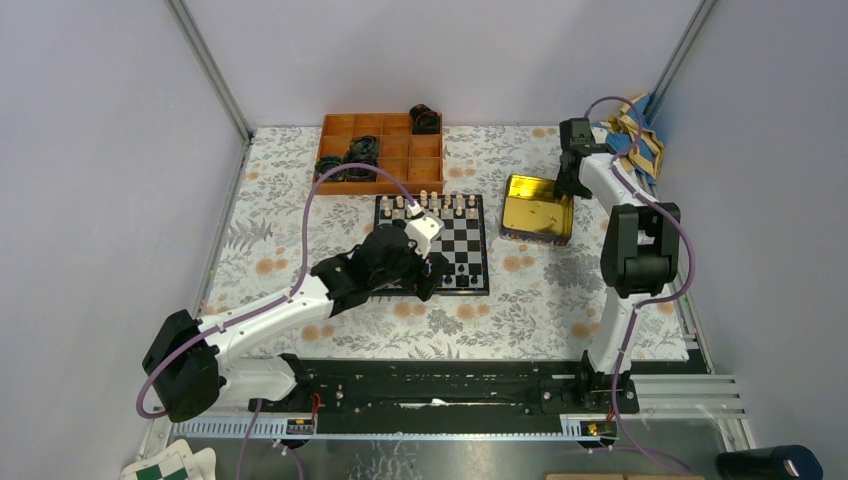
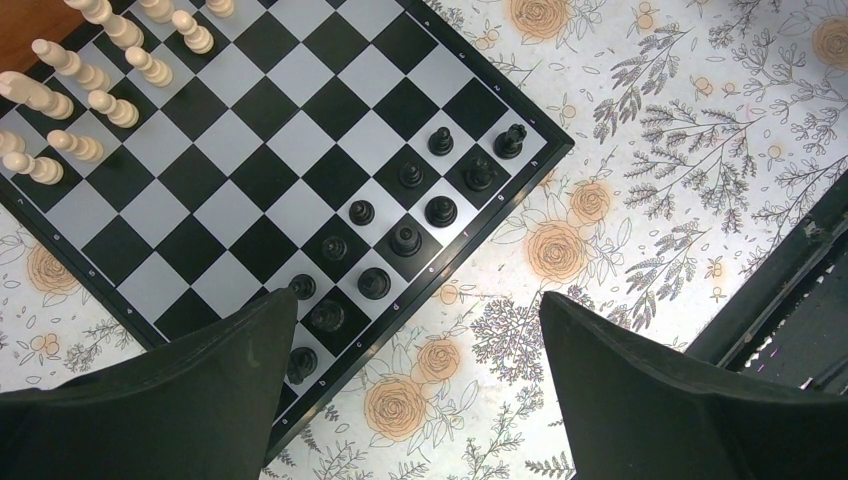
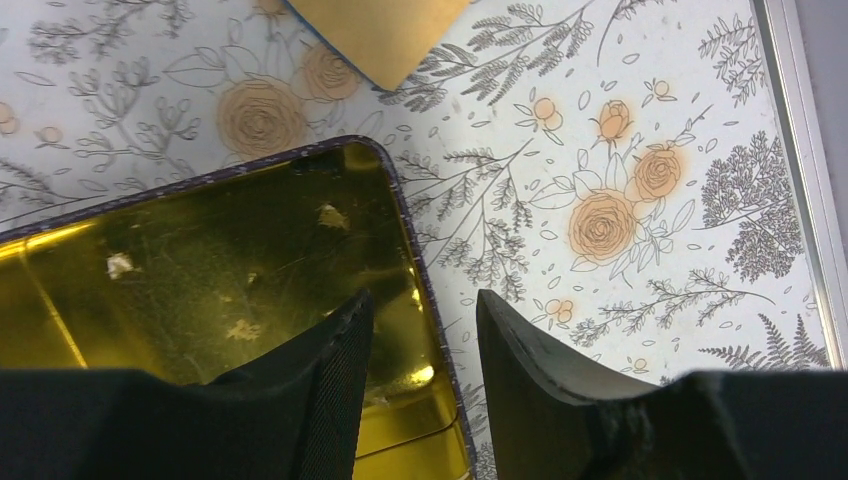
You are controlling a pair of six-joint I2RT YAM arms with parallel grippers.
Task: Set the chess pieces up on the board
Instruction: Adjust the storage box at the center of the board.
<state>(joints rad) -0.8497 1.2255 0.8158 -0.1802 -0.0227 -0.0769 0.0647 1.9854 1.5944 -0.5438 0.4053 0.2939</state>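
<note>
The top camera sits high above and behind the arm bases (image 1: 603, 380), looking down and forward from afar over the whole floral-printed tablecloth (image 1: 520, 310). The left wrist camera looks steeply down between its own black fingers (image 2: 150, 400), close over the near edge of the square black-and-silver chessboard (image 2: 260, 150). The right wrist camera hangs closer still over a corner of the shiny golden rectangular tin (image 3: 200, 260). Board and tin each recur in the top view; the wrist views share only the cloth.

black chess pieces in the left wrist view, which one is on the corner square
The black piece farthest right in that view: it alone stands on a corner square of the board, next to the floral cloth.
</note>
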